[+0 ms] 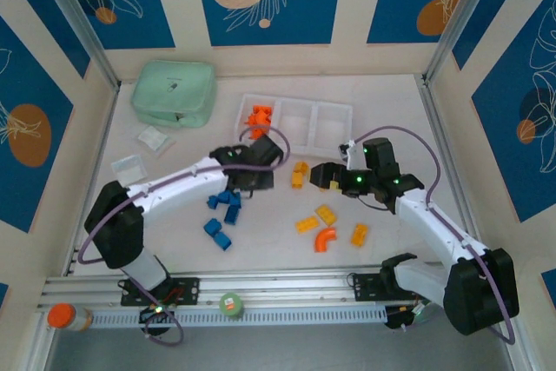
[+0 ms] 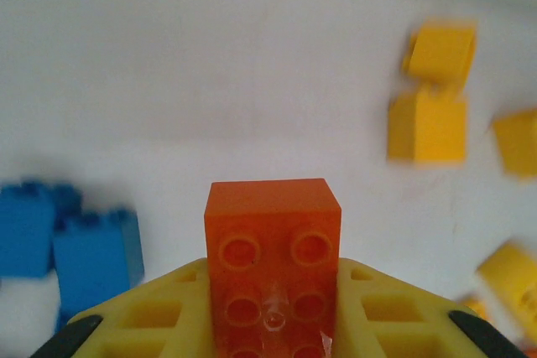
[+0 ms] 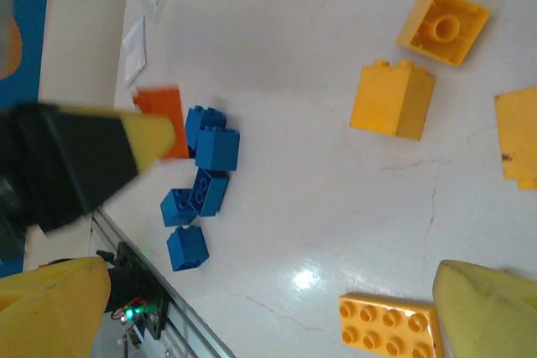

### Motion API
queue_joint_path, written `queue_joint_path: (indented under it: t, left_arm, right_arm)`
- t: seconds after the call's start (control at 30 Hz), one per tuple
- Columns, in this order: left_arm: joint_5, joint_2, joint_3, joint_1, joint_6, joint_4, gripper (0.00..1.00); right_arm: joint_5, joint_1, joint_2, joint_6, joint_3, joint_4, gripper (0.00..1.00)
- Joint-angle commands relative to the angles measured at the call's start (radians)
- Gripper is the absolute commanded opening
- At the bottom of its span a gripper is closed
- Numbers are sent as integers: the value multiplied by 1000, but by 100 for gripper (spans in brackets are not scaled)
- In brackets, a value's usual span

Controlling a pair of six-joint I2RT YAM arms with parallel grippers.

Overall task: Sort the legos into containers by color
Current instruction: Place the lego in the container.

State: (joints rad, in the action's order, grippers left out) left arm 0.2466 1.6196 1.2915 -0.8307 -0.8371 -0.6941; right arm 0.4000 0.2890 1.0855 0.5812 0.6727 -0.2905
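Since the left pincer (image 1: 248, 182) is clamped narrow on an orange brick (image 2: 273, 241), what matters to me now is where the tray (image 1: 300, 102) lies from it: straight ahead, on the far side from the arm bases, with a strip of bare table between. The brick's long axis runs forward out of the jaws, its studded face turned up toward the wrist camera, and the fingers (image 2: 151, 316) press its two long sides. The tray's long axis lies crosswise to that. Its nearest compartment, the one at the pincer's left-hand end of the row, already holds orange pieces (image 1: 259, 116), so I judge that to be the target. The brick has lifted off the table. The left arm is plainly the nearer one for this. The right pincer (image 1: 323, 176) stands wide with nothing in it, off to the right side, over a yellow plate (image 3: 388, 322). For room, the blue bricks (image 1: 228, 204) sit just behind and to the left of the loaded pincer, and the yellow bricks (image 1: 300, 173) sit to its right, so neither blocks the forward path. The tray's low near wall is the one edge I must clear, and the orange pile inside leaves little open floor, so I would come in from above.
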Motion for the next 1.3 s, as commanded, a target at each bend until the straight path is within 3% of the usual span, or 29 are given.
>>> queue_joint_path:
  t: [0.0, 0.27, 0.5, 0.6, 0.77, 0.93, 1.27]
  left_arm:
    - [-17, 98, 170, 79, 182, 43, 31]
    - [-55, 381, 484, 248, 295, 49, 31]
    - [-53, 597, 709, 319, 342, 1, 31]
    - [-60, 626, 755, 330, 342, -29, 42]
    - [-99, 555, 727, 331, 346, -19, 53]
    - [-165, 439, 613, 306, 345, -8, 56]
    - [-201, 155, 268, 113, 324, 36, 60]
  right_arm:
    - [-17, 3, 10, 3, 46, 11, 99]
    - [-32, -10, 47, -17, 86, -11, 99]
    - [-30, -14, 63, -18, 113, -16, 99]
    - [-26, -16, 62, -22, 123, -25, 99]
    - [-31, -18, 57, -40, 133, -58, 99]
    - [-35, -21, 36, -57, 133, -110, 99]
    - [-55, -37, -41, -32, 106, -247, 99]
